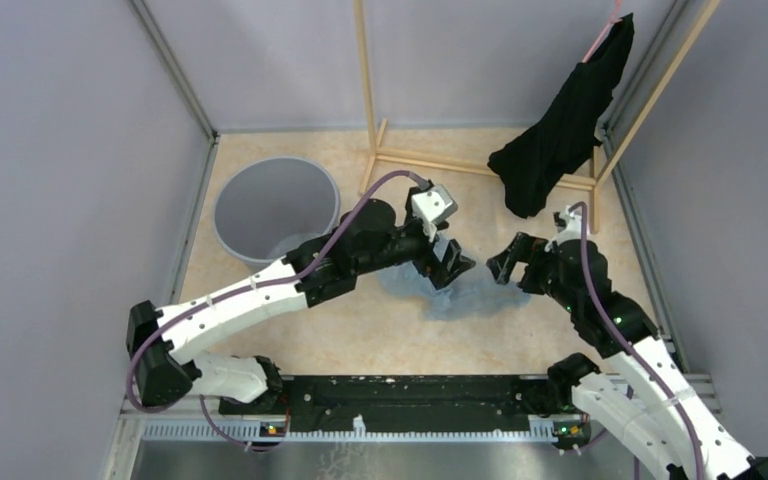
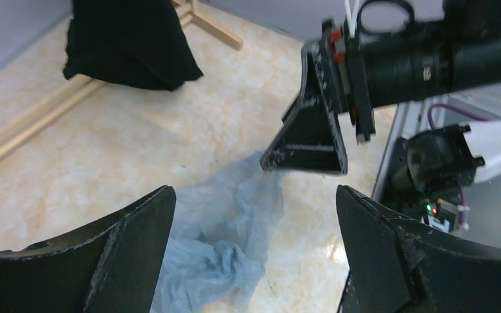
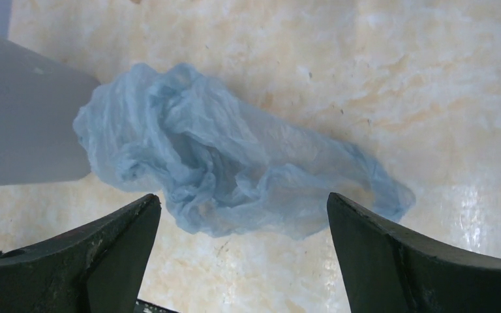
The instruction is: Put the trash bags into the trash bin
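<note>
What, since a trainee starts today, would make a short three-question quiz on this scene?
1. True or false: the crinkly translucent pale-blue plastic bag lies inside the round grey plastic bin.
2. The left gripper and right gripper are: A both open; B both shut; C one shut on the bag.
3. Which gripper is nearer the bin?
Key: 1 false, it lies on the beige tabletop between the grippers; 2 A; 3 left.

Pale trash bag [image 1: 475, 298] on table [image 1: 360, 335], seemingly loose, outside trash bin [image 1: 260, 195]
</note>
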